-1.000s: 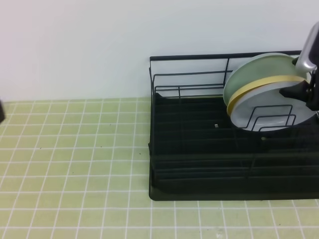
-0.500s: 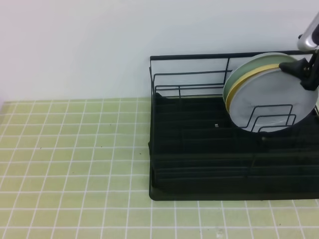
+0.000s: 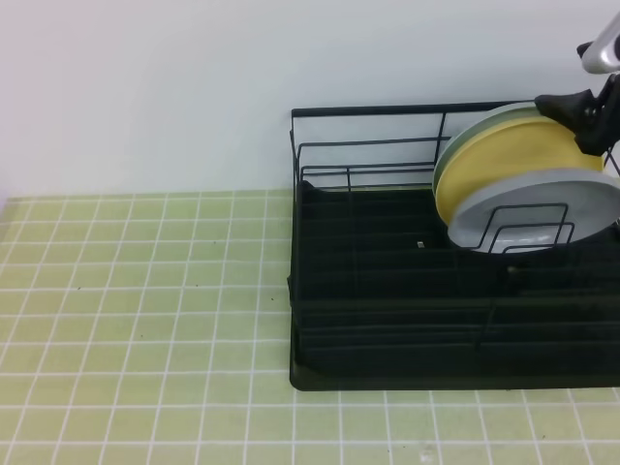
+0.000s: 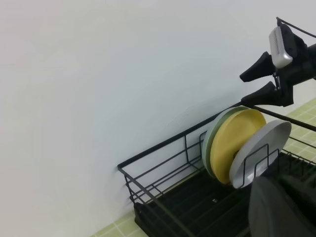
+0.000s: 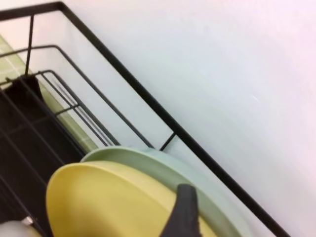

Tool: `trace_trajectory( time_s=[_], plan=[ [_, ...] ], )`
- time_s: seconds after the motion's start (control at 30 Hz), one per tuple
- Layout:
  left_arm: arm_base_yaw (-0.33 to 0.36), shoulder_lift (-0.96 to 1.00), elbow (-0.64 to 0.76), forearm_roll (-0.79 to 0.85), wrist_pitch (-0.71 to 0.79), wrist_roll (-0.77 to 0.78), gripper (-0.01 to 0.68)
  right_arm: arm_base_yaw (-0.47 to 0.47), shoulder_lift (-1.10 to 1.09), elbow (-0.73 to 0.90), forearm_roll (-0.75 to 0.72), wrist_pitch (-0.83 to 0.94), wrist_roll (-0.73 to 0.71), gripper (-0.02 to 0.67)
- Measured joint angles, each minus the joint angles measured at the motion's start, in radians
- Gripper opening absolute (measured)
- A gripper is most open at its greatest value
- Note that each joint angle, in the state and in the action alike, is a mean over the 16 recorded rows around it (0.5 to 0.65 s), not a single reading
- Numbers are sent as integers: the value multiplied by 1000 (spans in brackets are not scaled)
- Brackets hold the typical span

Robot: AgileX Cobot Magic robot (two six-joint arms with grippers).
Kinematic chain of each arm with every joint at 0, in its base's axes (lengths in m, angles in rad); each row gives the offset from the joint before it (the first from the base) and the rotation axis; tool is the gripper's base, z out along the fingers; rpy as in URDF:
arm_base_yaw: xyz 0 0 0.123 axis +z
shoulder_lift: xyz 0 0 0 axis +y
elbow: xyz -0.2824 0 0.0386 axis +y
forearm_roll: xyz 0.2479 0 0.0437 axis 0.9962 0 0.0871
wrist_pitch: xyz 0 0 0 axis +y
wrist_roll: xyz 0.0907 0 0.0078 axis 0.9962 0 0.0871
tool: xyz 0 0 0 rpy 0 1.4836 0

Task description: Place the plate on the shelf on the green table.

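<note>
The grey-blue plate [image 3: 542, 208] stands in the black wire shelf [image 3: 387, 310], leaning forward against an upright divider, in front of a yellow plate [image 3: 504, 165] and a pale green one [image 3: 465, 136]. The shelf rests on the green table [image 3: 145, 291]. My right gripper [image 3: 572, 116] hangs open just above the plates' top edges and holds nothing. In the left wrist view its two black fingers [image 4: 256, 69] are spread apart over the grey-blue plate [image 4: 266, 148]. The left gripper is outside the high view. It is shut, and only a dark blur [image 4: 281, 207] shows at the left wrist view's bottom right.
A white wall runs behind the shelf's back rail [image 3: 387, 111]. The shelf's left half [image 3: 358, 252] holds no dishes. Tiled surface stretches to the left and front of the shelf. In the right wrist view, one finger [image 5: 183, 212] sits over the yellow plate [image 5: 108, 202] and green plate [image 5: 163, 163].
My right gripper has risen from the plate's side to above the stack. The grey-blue plate has tipped forward off the yellow one, baring the yellow face.
</note>
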Motion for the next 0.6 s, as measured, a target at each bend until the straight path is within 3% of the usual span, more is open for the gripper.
trace_trajectory(
  time_s=[0.4, 0.6],
  plan=[
    [0, 0, 0, 20, 1, 1, -2, 0, -33, 0, -329, 164, 228, 588],
    [0, 0, 0, 35, 1, 2, -2, 0, -32, 0, -448, 120, 285, 588]
  ],
)
